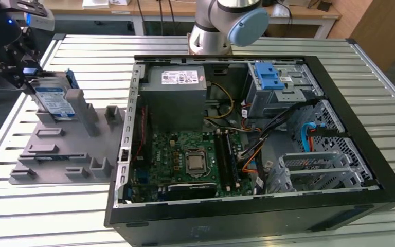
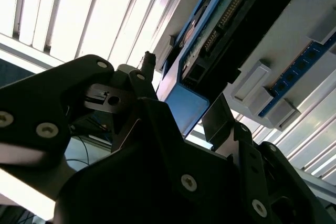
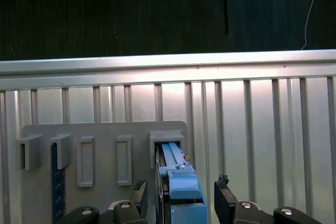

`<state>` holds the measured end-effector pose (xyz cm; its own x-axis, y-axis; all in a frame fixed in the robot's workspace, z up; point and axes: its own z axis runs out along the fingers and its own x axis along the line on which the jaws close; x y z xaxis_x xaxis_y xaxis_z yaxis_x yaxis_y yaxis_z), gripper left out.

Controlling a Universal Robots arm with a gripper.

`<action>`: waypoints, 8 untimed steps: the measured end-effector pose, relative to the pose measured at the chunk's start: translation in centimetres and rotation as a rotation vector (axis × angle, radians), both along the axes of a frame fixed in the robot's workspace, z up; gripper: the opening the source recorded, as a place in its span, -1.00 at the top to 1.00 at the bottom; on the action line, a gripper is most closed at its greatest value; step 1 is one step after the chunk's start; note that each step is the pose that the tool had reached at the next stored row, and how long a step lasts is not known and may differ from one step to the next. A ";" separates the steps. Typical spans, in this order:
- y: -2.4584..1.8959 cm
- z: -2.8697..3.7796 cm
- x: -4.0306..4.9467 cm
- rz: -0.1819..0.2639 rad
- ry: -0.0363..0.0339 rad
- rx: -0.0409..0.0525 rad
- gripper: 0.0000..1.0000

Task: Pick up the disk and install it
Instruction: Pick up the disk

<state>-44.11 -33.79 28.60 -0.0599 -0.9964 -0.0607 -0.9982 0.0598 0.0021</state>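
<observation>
The flat rectangular silver hard drive with its white-and-blue label and blue plastic bracket, the disk (image 1: pixel 52 100), stands on edge in a slot of the pale grey plastic holder plate (image 1: pixel 60 149) in the upper left of the exterior view. It is well apart from the open black computer case (image 1: pixel 252 218) that fills the centre and right. The black gripper (image 1: pixel 23 76) sits at the disk's outer end. In the first wrist view its fingers (image 3: pixel 139 196) are spread, one on each side of the blue bracket, with a sliver of daylight on both sides, so nothing is pinched yet. The step in hand looks like the grasp. To do it well, the gripper should be centred so both pads meet the bracket's flat sides together, and square to the slot so the drive is not wedged against the holder's walls. Judging by the thin edge-on profile, an off-centre squeeze could tip or twist the disk, and gripping the bracket rather than the circuit-board face seems safer.
</observation>
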 end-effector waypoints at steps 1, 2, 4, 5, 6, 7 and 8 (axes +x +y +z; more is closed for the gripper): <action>0.00 -0.01 0.00 0.001 0.0000 0.0000 -0.23; 0.00 -0.01 0.00 0.001 0.0000 0.0000 -0.23; 0.00 -0.02 0.00 0.002 -0.0001 0.0000 -0.23; 0.00 -0.02 0.00 0.002 -0.0001 0.0001 -0.23; 0.00 -0.02 0.00 0.002 -0.0001 0.0001 -0.23; 0.00 -0.02 0.00 0.002 -0.0001 0.0001 -0.23; 0.00 -0.02 0.00 0.002 -0.0001 0.0001 -0.23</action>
